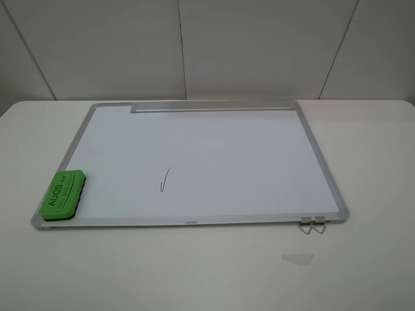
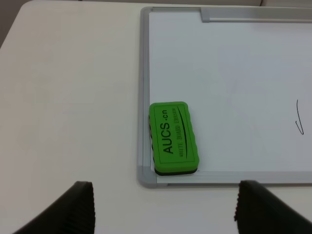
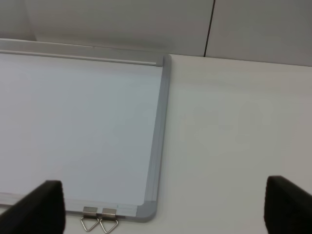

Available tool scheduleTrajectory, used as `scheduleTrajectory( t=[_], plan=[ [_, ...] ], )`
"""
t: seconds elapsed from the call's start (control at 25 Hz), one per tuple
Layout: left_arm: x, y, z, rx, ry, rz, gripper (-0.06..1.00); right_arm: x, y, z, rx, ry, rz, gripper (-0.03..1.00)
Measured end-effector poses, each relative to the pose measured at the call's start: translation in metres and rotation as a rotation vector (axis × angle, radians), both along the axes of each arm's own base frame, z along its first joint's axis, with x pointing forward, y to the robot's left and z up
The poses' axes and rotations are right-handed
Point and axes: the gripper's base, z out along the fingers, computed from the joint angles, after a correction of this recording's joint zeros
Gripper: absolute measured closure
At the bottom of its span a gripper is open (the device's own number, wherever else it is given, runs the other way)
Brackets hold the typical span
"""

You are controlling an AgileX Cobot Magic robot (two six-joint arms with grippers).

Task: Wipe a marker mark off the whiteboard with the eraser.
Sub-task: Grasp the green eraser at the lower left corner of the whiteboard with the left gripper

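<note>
Three views logged.

Exterior high: whiteboard (image 1: 227, 149) lies flat on the white table (image 1: 194, 272), grey tray strip (image 1: 214, 107) along its far edge. Eraser (image 1: 63, 194), green, lettering up, sits on the board at the near-left corner, its long side running along the left frame. Marker mark (image 1: 165, 179), a thin slanted check, is on the board left of centre, toward the near edge, well apart from the eraser. Two metal clips (image 1: 312, 225) hang off the near frame by the right corner. Translucent tape scrap (image 1: 297, 258) lies on the table just in front of them. Neither arm shows in this view.

Left wrist: left fingers (image 2: 80, 207) are spread wide and grip nothing. They hang over bare table, short of the board's near edge. The eraser (image 2: 174, 138) lies ahead, roughly midway between the two fingers, with its outer edge over the frame. The mark (image 2: 300, 119) is wholly in view near the picture's right edge.

Right wrist: right fingers (image 3: 39, 207) are likewise spread wide and grip nothing. One is over the board (image 3: 73, 122), the other over bare table (image 3: 234, 122). The board's near-right corner and both clips (image 3: 100, 219) lie between them. Eraser and mark are out of this view.
</note>
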Motion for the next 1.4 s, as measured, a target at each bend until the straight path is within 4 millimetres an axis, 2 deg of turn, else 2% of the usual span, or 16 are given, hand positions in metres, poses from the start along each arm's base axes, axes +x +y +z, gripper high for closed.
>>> scheduleTrajectory(
  t=[0.48,0.6,0.68,0.72,0.76,0.88,1.12,1.28,1.4],
  plan=[
    [-0.001,0.000,0.002,-0.029,-0.006,0.013,0.32,0.000,0.000,0.000,0.000,0.000,0.000,0.15],
    [0.002,0.000,0.011,-0.074,0.005,0.044,0.32,0.000,0.000,0.000,0.000,0.000,0.000,0.15],
    [0.015,0.000,0.024,-0.099,0.066,0.063,0.32,0.000,0.000,0.000,0.000,0.000,0.000,0.15],
    [0.015,0.000,0.024,-0.099,0.066,0.063,0.32,0.000,0.000,0.000,0.000,0.000,0.000,0.15],
    [0.030,0.001,0.031,-0.105,0.133,0.070,0.32,0.000,0.000,0.000,0.000,0.000,0.000,0.15],
    [0.052,0.001,0.041,-0.109,0.246,0.079,0.32,0.000,0.000,0.000,0.000,0.000,0.000,0.15],
    [0.106,0.003,0.051,-0.109,0.498,0.092,0.32,0.000,0.000,0.000,0.000,0.000,0.000,0.15],
    [0.142,0.004,0.046,-0.108,0.623,0.098,0.31,0.000,0.000,0.000,0.000,0.000,0.000,0.15],
    [0.163,0.005,0.032,-0.104,0.726,0.103,0.25,0.000,0.000,0.000,0.000,0.000,0.000,0.15]
  ],
)
